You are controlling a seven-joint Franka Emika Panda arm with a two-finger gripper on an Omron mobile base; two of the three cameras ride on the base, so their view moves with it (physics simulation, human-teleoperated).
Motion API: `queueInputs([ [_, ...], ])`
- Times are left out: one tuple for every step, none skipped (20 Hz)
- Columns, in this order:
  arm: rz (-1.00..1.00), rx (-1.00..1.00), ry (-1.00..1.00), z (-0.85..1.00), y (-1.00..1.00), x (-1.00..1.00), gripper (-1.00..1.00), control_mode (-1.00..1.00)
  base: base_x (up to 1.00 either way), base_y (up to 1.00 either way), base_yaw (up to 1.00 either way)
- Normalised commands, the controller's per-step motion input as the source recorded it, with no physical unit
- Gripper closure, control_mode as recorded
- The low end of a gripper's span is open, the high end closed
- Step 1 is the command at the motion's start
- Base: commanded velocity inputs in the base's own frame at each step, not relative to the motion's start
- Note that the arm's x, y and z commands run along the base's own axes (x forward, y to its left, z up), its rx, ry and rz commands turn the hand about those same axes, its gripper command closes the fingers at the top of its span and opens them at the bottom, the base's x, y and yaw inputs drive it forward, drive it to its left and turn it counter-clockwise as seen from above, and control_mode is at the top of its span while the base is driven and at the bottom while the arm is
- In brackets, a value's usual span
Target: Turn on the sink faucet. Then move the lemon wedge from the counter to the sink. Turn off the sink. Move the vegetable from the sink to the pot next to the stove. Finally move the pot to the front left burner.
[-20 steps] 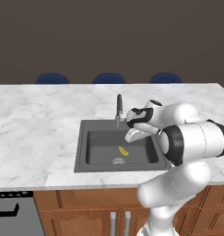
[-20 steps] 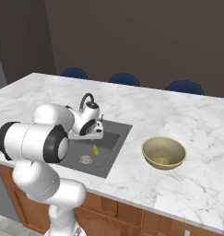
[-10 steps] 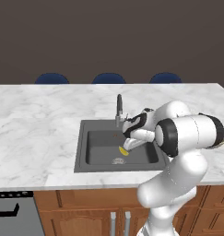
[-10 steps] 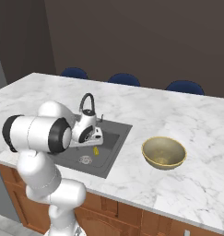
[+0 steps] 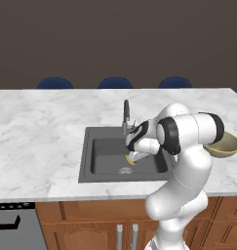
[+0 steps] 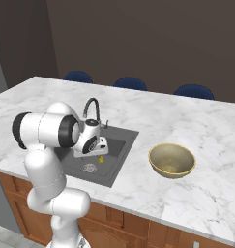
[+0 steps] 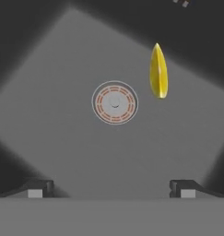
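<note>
From the left base view, the gripper [image 5: 134,157] hangs inside the sink [image 5: 90,161], just in front of the sink faucet [image 5: 126,113], with the lemon wedge [image 5: 130,159] on the basin floor beside the drain [image 5: 124,170].

From the right base view, the wedge [image 6: 101,159] lies in the sink [image 6: 120,155] right of the drain [image 6: 89,168]; a tan bowl [image 6: 171,160] sits on the counter [image 6: 206,145], well apart from the sink.

In the hand view, the fingertips [image 7: 36,188] stand wide apart, holding nothing; the wedge [image 7: 158,71] lies near the drain [image 7: 114,102].
</note>
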Motion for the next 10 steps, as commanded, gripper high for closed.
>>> queueInputs([
  [-0.01, 0.0, 0.0, -0.14, 0.0, 0.31, -1.0, -1.0, 0.0, 0.0, 0.0],
  [-0.01, 0.0, 0.0, -0.12, 0.0, 0.28, -1.0, -1.0, 0.0, 0.0, 0.0],
  [-0.01, 0.0, 0.0, -0.12, 0.0, 0.29, -1.0, -1.0, 0.0, 0.0, 0.0],
  [-0.01, 0.0, 0.0, -0.14, 0.0, 0.28, -1.0, -1.0, 0.0, 0.0, 0.0],
  [0.0, 0.0, 0.0, -0.17, 0.0, 0.25, -1.0, -1.0, 0.0, 0.0, 0.0],
  [0.0, 0.0, 0.0, -0.21, 0.0, 0.25, -1.0, -1.0, 0.0, 0.0, 0.0],
  [0.0, 0.0, 0.0, -0.23, 0.0, 0.26, -1.0, -1.0, 0.0, 0.0, 0.0],
  [-0.01, 0.0, 0.0, -0.23, 0.0, 0.26, -1.0, -1.0, 0.0, 0.0, 0.0],
  [-0.01, 0.0, 0.0, -0.25, 0.0, 0.26, -1.0, -1.0, 0.0, 0.0, 0.0],
  [0.0, 0.0, 0.0, -0.28, 0.0, 0.22, -1.0, -1.0, 0.0, 0.0, 0.0],
])
